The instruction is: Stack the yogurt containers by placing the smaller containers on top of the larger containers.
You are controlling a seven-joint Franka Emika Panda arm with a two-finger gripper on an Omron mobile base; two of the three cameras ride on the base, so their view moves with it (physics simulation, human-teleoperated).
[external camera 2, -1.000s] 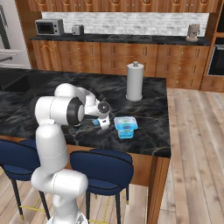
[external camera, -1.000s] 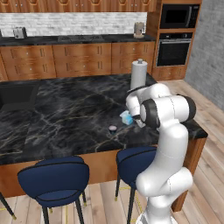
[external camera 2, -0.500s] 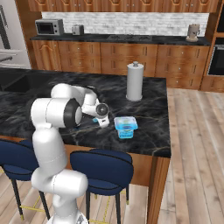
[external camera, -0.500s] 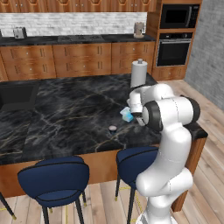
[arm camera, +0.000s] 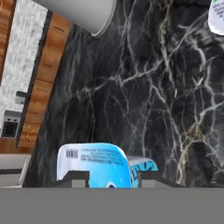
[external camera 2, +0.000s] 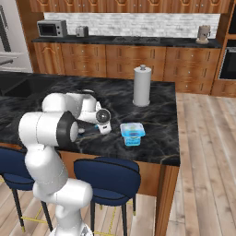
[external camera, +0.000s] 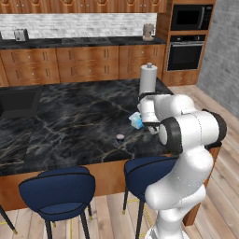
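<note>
Small yogurt pack [arm camera: 94,162]: light blue and white, sitting between the jaws at the near edge of the hand view. From the left base camera it [external camera: 136,120] shows at the end of the arm, over the desk [external camera: 70,116].
Jaws: closed on the small yogurt pack, one fingertip [arm camera: 74,177] at each side of it, low on its body.
Large yogurt pack [external camera 2: 132,133]: teal-blue and white, standing on the desk just beside the arm's hand, near the front edge, with its top bare.
Tiny cup [external camera: 120,137]: dark with a pale top, alone on the desk, apart from both packs.
Paper-towel roll [external camera 2: 142,86]: upright further back on the desk, no part of the job.
Risk, grip: the hold looks shallow, so the small pack could tilt or slip out on the way across.
Risk, placing: if it is set down off centre, or let go while tilted, it could slide off the large pack, which has little spare top around it.
Risk, knock: a low approach could push the large pack toward the nearby desk edge.
Risk, cup: light and round, likely to roll if it is brushed.
Writing: a barcode [arm camera: 73,153] and several lines of fine print on the small pack's white face, too small to read; no brand can be made out.
</note>
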